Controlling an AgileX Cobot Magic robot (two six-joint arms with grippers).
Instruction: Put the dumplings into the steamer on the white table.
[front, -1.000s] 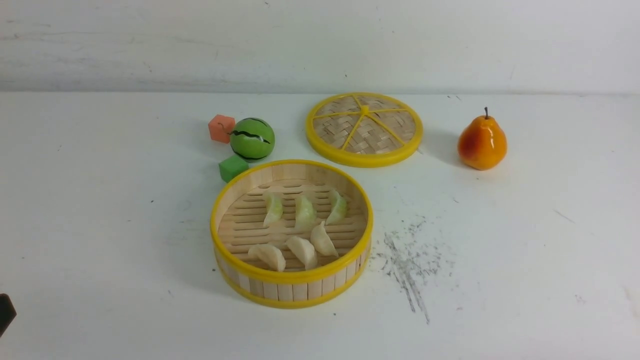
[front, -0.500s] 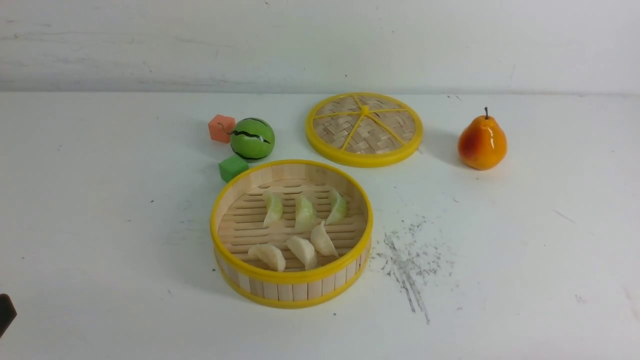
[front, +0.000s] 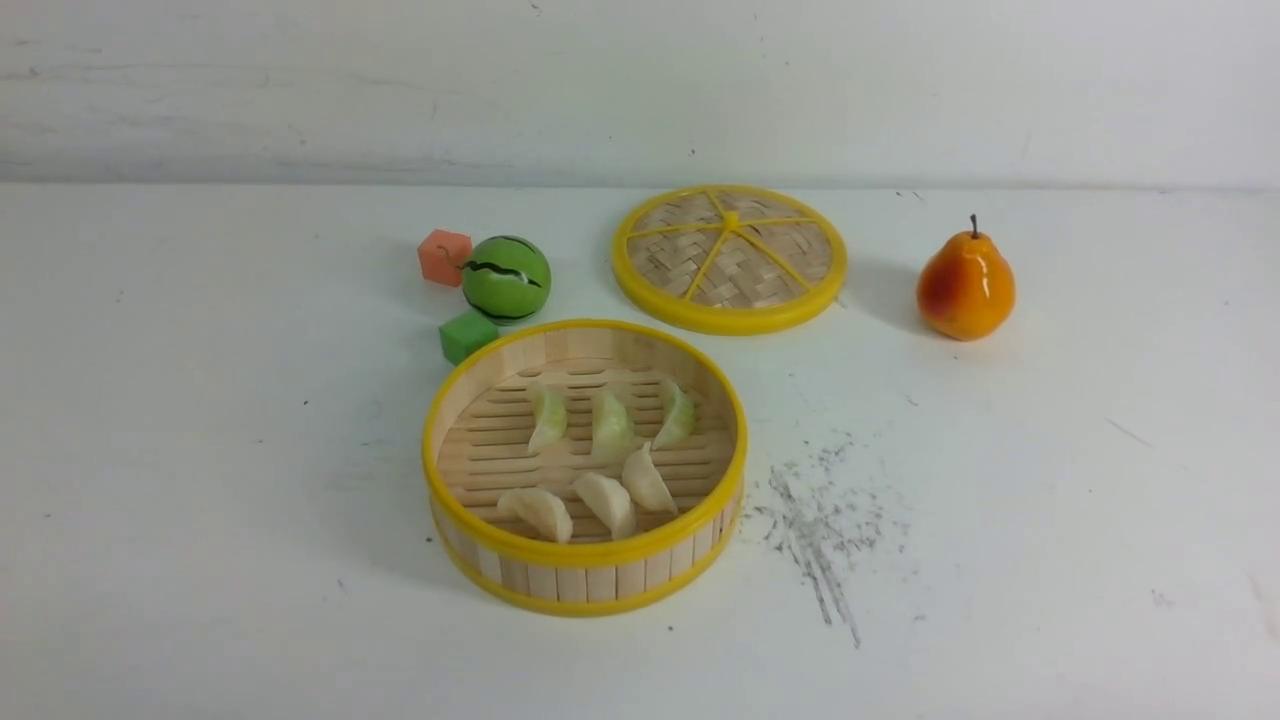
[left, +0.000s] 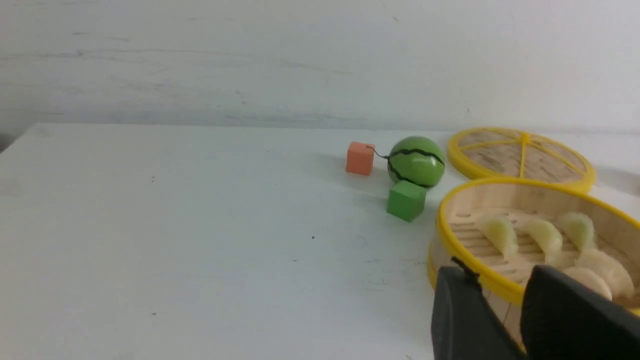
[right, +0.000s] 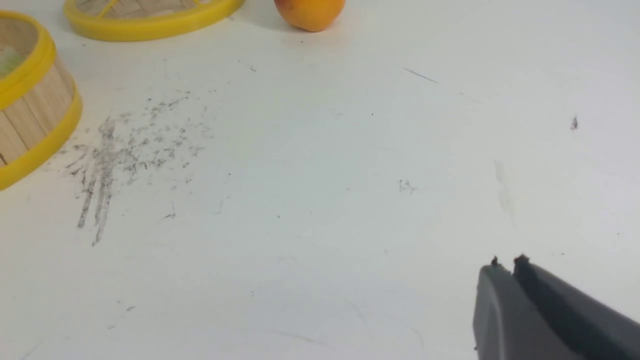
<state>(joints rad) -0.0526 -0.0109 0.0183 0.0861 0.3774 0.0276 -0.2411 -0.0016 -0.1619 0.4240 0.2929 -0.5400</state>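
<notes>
Front view shows all six dumplings lying inside the steamer on the table; the task looks complete. Left gripper stands parted and empty, right gripper nearly closed, holding nothing.

Bunch of random extras sitting toward the back. There's a toy watermelon, round and green with dark squiggly stripes, with an orange cube just beside it on the left and a green cube right in front of it. The woven lid with the yellow rim lies flat, and an orange-yellow pear stands upright well off to its right.
</notes>
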